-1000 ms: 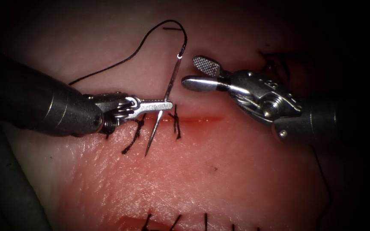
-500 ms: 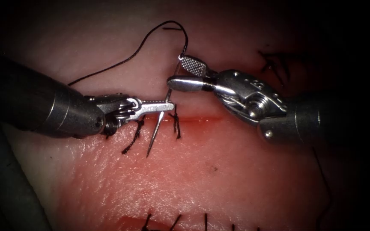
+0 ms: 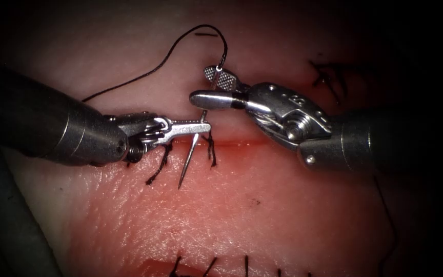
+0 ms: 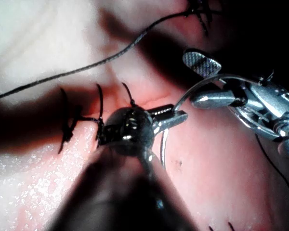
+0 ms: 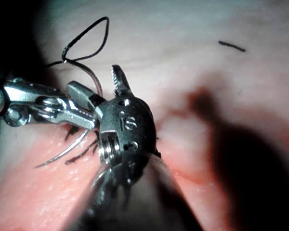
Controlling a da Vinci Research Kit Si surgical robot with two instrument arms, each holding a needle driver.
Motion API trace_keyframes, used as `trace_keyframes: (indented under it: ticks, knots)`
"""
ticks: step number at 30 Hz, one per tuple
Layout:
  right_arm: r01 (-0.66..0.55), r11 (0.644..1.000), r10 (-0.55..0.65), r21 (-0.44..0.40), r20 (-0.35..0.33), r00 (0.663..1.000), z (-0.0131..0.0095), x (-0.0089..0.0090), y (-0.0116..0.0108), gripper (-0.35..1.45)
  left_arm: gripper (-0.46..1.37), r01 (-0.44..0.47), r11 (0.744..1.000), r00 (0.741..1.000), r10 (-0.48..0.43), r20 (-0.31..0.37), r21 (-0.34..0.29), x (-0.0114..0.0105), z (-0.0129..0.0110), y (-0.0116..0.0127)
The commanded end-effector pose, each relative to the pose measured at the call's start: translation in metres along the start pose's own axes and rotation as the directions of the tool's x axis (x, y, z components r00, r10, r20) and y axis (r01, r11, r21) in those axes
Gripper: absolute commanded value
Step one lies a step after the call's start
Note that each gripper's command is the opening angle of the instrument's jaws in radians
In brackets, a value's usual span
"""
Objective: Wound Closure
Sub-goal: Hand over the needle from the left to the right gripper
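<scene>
Two tools meet over a horizontal cut [image 3: 242,142] in the tissue [image 3: 262,205], a pale slab turning pink and glistening below the cut, with red fluid [image 3: 232,144] along the line. Dark stitches [image 3: 212,149] already cross the cut beneath the left tool, and a further row of stitch ends [image 3: 211,265] shows along the near edge of the endoscope view.

The left tool [image 3: 203,125] enters from the picture's left, jaws clamped on the needle [image 3: 188,164] at about mid-curve. The needle stands free of the tissue: its point hangs just below the cut, its rear end rises above it, where the thread [image 3: 170,54] joins and loops away up and to the left.

The right tool [image 3: 208,87] comes in from the right with jaws apart, one on either side of the needle's upper part near the thread end, not clamped on it. In the left wrist view the needle [image 4: 183,98] arcs from the left tool [image 4: 176,115] between the right tool's spread jaws.

A short loose piece of thread [image 3: 206,35] lies on the tissue above. Open tissue lies below and to the right of the cut; the margins fall into shadow.
</scene>
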Motion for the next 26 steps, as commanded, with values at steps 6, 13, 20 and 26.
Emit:
trace_keyframes:
  ticks: [6, 13, 20, 26]
  knots:
    - [0.001, 1.000, -0.001, -0.006, -0.007, 1.000, -0.0004, -0.0002, 0.0001, -0.35, -0.35, -0.001, 1.000, 1.000, 0.001, 0.000, -0.007, -0.0001, 0.0000, 0.0000]
    - [0.030, 0.999, -0.031, -0.021, -0.012, 0.999, -0.0010, -0.0001, 0.0002, -0.35, -0.35, -0.002, 1.000, 1.000, 0.002, 0.000, -0.007, -0.0002, -0.0001, 0.0000]
    - [0.042, 0.999, -0.042, -0.020, -0.011, 0.999, -0.0010, -0.0001, 0.0000, -0.35, -0.35, -0.002, 1.000, 1.000, 0.002, 0.000, -0.007, -0.0002, -0.0001, 0.0000]
    - [0.048, 0.999, -0.048, -0.023, -0.012, 0.999, -0.0013, -0.0002, -0.0002, -0.35, -0.35, -0.002, 1.000, 1.000, 0.002, 0.002, -0.006, -0.0003, -0.0001, 0.0000]
